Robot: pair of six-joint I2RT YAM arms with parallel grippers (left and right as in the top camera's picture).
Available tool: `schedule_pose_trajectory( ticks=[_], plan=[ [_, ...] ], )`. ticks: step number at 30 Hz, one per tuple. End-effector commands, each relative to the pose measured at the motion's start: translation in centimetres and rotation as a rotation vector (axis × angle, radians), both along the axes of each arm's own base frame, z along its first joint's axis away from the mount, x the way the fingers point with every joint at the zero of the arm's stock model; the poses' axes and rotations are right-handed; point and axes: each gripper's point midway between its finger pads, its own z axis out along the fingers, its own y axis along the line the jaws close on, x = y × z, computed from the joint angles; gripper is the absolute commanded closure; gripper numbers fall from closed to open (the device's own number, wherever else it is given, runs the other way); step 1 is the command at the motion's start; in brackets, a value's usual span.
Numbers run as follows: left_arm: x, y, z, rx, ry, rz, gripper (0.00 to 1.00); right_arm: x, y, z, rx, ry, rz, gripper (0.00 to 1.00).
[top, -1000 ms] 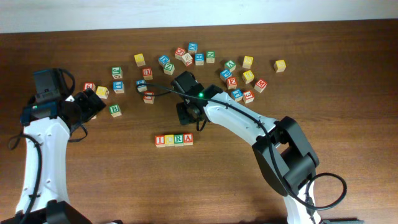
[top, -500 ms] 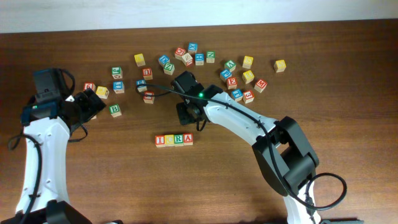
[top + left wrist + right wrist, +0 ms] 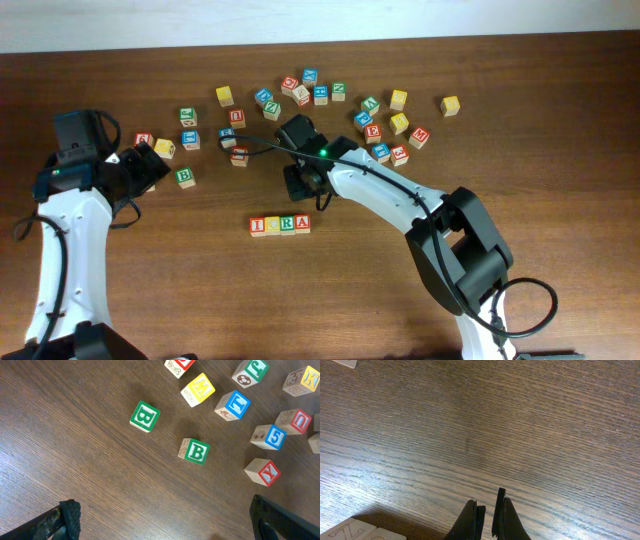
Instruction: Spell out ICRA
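Note:
Four cubes lie in a touching row on the table in the overhead view: red I (image 3: 257, 226), yellow C (image 3: 272, 225), green R (image 3: 287, 224), red A (image 3: 302, 224). My right gripper (image 3: 305, 190) hangs just above and behind the row, apart from it. In the right wrist view, the right gripper (image 3: 489, 510) is shut and empty over bare wood. My left gripper (image 3: 150, 165) is far left, among loose cubes. In the left wrist view, the left gripper (image 3: 165, 520) is wide open and empty.
Many loose letter cubes lie scattered across the back of the table (image 3: 320, 95). Two green B cubes (image 3: 144, 415) (image 3: 194, 451) lie ahead of my left gripper. Pale cube faces (image 3: 350, 532) show at the bottom left of the right wrist view.

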Motion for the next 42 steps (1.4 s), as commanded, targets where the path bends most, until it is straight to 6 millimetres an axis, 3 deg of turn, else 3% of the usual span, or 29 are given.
schedule_pose_trajectory(
  ticks=[1,26,32,37,42],
  plan=[
    [0.0,0.1,0.0,-0.007,-0.002,0.005,0.01,-0.5,0.3,-0.6,0.002,0.02,0.014,0.96],
    [0.0,0.1,0.0,-0.007,-0.002,0.005,0.01,-3.3,0.0,-1.2,0.0,0.145,0.041,0.96],
    [0.0,0.1,0.0,-0.007,-0.002,0.005,0.01,-4.3,1.2,-1.2,-0.005,0.141,0.074,0.96],
    [0.0,0.1,0.0,-0.007,-0.002,0.005,0.01,-3.6,0.4,-1.3,-0.046,0.105,0.056,0.96],
    [0.0,0.1,0.0,-0.007,-0.002,0.005,0.01,-4.8,1.0,-1.3,-0.017,0.156,0.077,0.96]
  ],
)
